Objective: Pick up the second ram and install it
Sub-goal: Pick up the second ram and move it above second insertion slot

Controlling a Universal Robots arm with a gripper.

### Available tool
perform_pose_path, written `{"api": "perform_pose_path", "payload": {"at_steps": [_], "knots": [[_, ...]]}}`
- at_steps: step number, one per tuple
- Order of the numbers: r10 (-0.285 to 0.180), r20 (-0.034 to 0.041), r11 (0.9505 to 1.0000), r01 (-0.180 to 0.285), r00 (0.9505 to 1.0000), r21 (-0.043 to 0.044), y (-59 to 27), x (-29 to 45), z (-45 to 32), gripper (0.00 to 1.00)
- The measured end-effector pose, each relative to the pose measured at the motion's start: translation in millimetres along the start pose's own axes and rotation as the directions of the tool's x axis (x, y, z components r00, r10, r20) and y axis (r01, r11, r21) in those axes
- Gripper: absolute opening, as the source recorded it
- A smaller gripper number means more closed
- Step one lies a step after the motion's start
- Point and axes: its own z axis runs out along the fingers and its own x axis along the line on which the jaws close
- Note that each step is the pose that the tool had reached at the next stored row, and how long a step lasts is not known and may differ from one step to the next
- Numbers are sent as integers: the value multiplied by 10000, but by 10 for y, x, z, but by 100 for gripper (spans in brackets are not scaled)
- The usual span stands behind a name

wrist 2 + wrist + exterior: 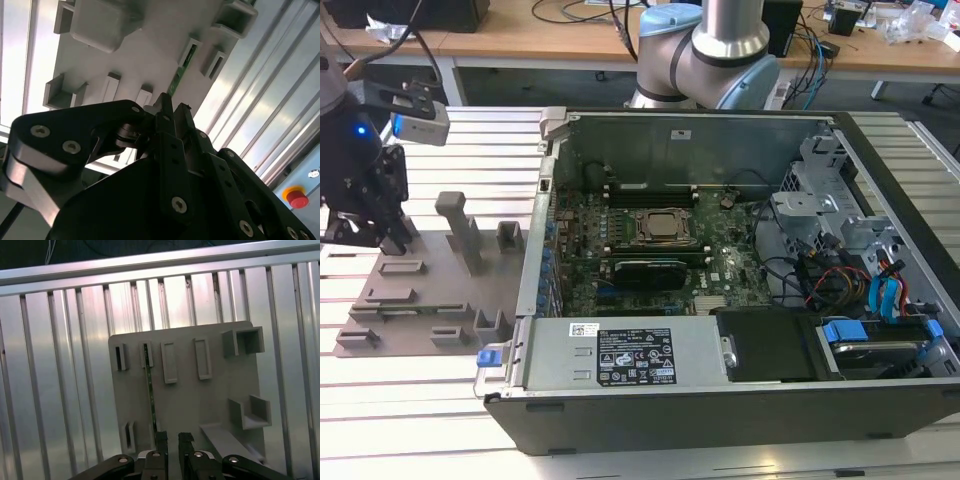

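Green second ram (150,395) standing in grey fixture (200,405) slots, not yet lifted; end effector (172,437) beside its end, released, gap empty; pickup, installation outstanding

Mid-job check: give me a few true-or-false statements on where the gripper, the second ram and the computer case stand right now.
1. The second ram stands on edge in the grey fixture plate, outside the computer case. True.
2. The gripper hangs over the motherboard. False: it is over the fixture plate, at the exterior view's left.
3. The gripper holds the second ram lifted clear of the plate. False: the stick sits in its slots, and the first wrist view shows the jaws apart with bare plate between them.
4. The computer case lies open with the motherboard exposed. True.
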Motion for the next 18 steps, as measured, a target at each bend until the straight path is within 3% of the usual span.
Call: {"api": "perform_pose_path", "payload": {"at_steps": [7, 18], "knots": [[0, 0, 10000, 0, 10000, 1, 5, 3, 104, 24], [0, -1, 10000, 0, 10000, -1, 93, 29, 181, 24]]}}
